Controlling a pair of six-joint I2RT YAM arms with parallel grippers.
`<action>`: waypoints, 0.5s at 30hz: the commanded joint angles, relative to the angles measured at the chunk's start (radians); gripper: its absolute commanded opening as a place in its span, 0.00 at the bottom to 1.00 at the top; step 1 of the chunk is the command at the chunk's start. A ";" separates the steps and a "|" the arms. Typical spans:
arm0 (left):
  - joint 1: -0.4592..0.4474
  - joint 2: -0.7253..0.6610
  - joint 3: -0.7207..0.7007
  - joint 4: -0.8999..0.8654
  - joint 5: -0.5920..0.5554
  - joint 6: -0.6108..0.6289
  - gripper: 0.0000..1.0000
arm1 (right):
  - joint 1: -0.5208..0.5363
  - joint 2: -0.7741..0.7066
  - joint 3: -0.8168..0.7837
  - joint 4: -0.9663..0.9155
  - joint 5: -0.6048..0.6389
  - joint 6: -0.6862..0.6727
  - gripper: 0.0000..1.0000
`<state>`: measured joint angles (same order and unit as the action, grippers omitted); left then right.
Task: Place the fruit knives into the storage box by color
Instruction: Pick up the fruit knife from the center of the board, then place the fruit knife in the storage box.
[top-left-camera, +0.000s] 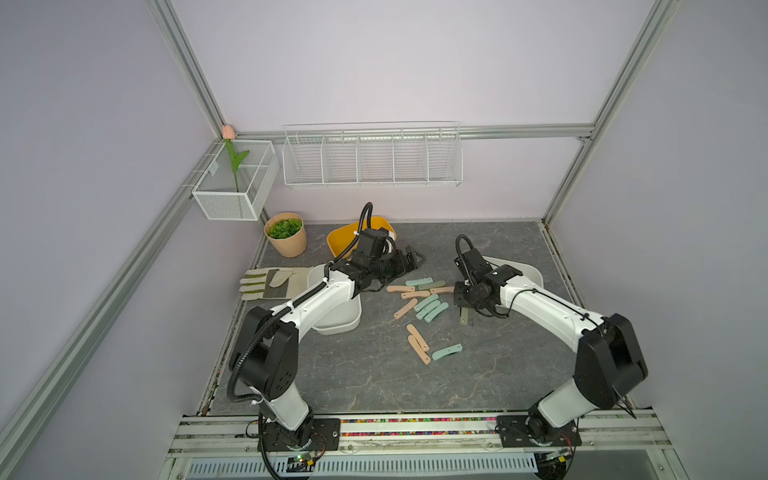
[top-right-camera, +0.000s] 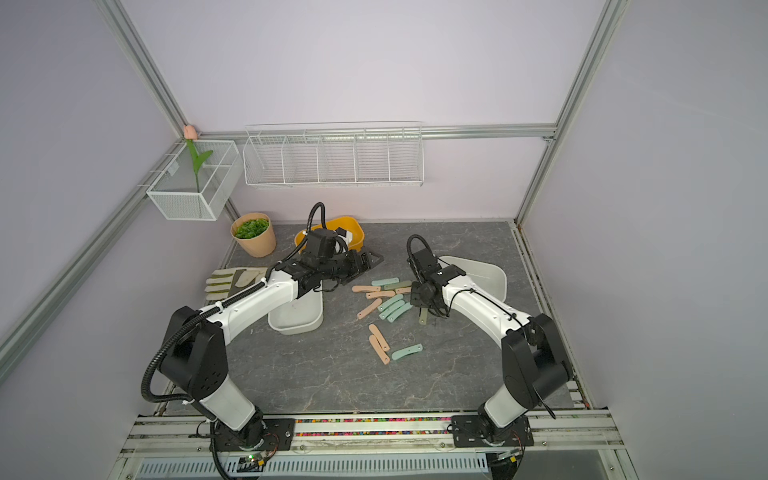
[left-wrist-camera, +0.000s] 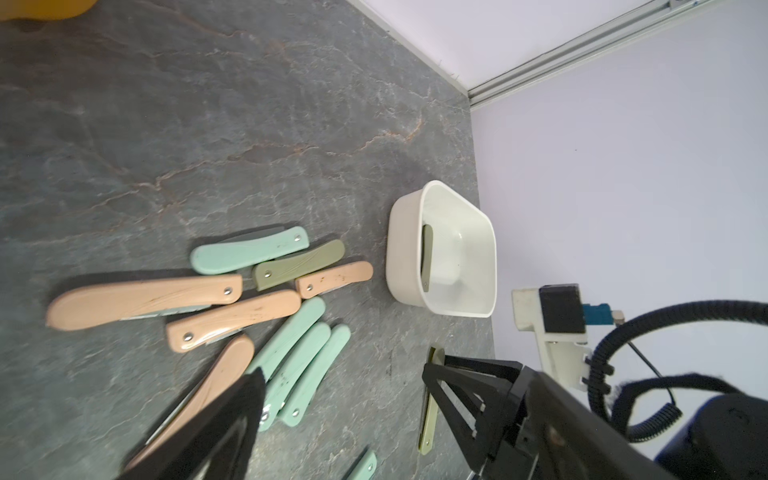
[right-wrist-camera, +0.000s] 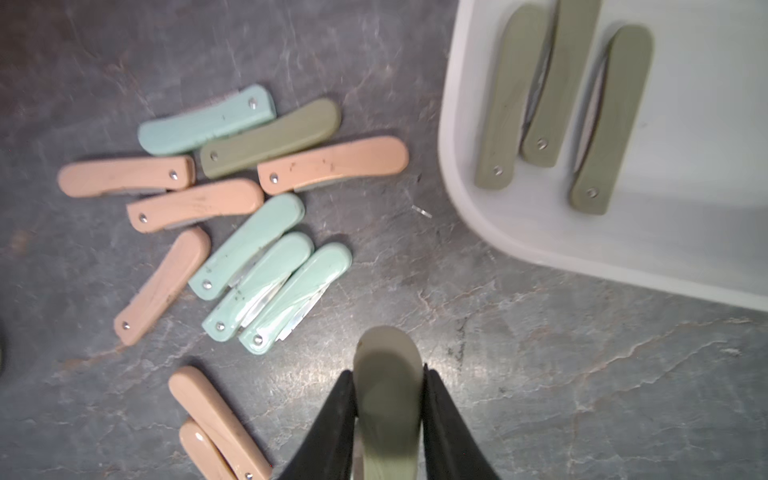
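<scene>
Olive knife (right-wrist-camera: 387, 374), curved smooth plastic, marbled tabletop (right-wrist-camera: 540, 374)

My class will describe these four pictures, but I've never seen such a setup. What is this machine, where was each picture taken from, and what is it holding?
Two white-and-black robot arms stand at a table's edge, each ending in a black two-fingered gripper. Two pictures look down from overhead, nearly identical; two come from cameras on the arms' wrists. On the grey stone-patterned tabletop lie small folding fruit knives with peach, mint or olive handles, a beige-and-olive work glove and a potted plant. The right gripper is shut on an olive-handled knife, near a white plastic tub holding three olive ones. The left gripper is open and empty, near the pile.
</scene>
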<state>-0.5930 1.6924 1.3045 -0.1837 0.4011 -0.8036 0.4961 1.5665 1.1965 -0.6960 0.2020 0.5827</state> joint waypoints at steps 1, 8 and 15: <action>-0.031 0.041 0.088 -0.039 0.000 0.013 0.99 | -0.080 -0.043 0.049 -0.035 -0.037 -0.052 0.30; -0.074 0.139 0.241 -0.087 0.010 0.025 1.00 | -0.273 -0.046 0.085 -0.020 -0.091 -0.120 0.30; -0.103 0.231 0.367 -0.115 0.032 0.029 0.99 | -0.430 0.000 0.069 0.060 -0.136 -0.168 0.30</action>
<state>-0.6846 1.8904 1.6154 -0.2680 0.4171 -0.7906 0.1005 1.5414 1.2709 -0.6788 0.1074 0.4549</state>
